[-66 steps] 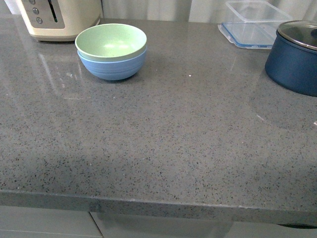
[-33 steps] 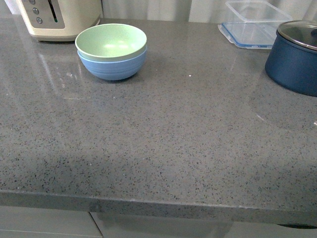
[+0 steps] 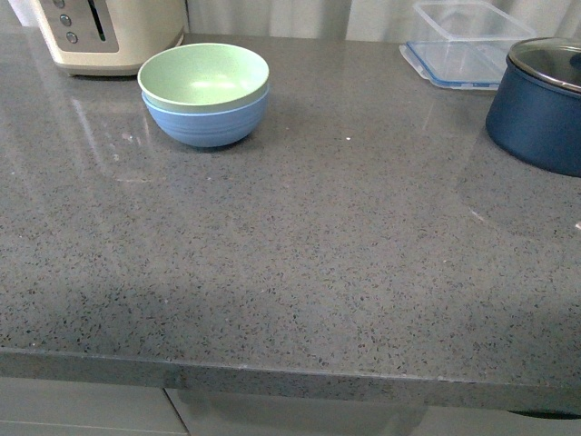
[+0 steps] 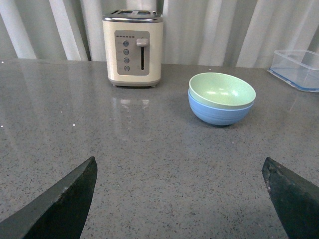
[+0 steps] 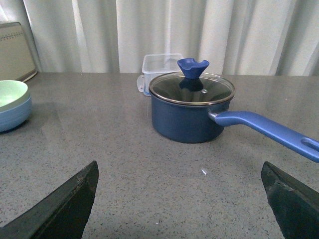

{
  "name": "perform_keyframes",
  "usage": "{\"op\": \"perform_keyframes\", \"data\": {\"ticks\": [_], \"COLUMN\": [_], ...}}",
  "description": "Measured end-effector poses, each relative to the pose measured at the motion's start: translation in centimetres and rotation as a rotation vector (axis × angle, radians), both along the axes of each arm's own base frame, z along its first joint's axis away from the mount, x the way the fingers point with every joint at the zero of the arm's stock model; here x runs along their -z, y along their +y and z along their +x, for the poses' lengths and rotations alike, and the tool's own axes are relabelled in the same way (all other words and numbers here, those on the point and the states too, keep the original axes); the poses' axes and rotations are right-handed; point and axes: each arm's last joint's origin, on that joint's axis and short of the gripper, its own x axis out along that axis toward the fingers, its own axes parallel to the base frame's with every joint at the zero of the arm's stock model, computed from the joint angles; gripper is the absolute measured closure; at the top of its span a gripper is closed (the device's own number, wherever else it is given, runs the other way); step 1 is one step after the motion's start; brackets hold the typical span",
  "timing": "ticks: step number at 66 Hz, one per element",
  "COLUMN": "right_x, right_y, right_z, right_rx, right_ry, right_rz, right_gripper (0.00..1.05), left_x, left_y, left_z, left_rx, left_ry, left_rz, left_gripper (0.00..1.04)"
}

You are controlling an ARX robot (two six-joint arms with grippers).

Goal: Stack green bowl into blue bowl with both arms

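Left gripper (image 4: 179, 199): fingers spread wide, low over bench (image 3: 345, 245), holding nothing.
Right gripper (image 5: 179, 199): same, spread and empty.
Green bowl (image 3: 203, 76): nested inside blue bowl (image 3: 207, 125).
Change: none, bowls unmoved.

No legible text or labels anywhere.

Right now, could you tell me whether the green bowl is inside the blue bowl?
Yes: the green bowl sits nested upright in the blue bowl, rims nearly level.

front: down on counter (image 3: 345, 272) | wrists: low, level, share bowls (image 4: 222, 99)
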Motion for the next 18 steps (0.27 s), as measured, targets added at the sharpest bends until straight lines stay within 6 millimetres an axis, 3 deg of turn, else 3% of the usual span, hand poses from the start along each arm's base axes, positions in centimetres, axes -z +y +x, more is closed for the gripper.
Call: {"op": "perform_keyframes", "data": {"ticks": [18], "right_x": [0.00], "right_y": [0.00], "right_z": [0.00], "right_rx": [0.000], "right_ry": [0.000], "right_rz": [0.000], "right_gripper": [0.10], "left_x": [0.00], "left_y": [0.00], "left_z": [0.00], "left_rx": [0.000], "left_ry": [0.000], "left_rz": [0.000], "left_gripper": [0.07]}}
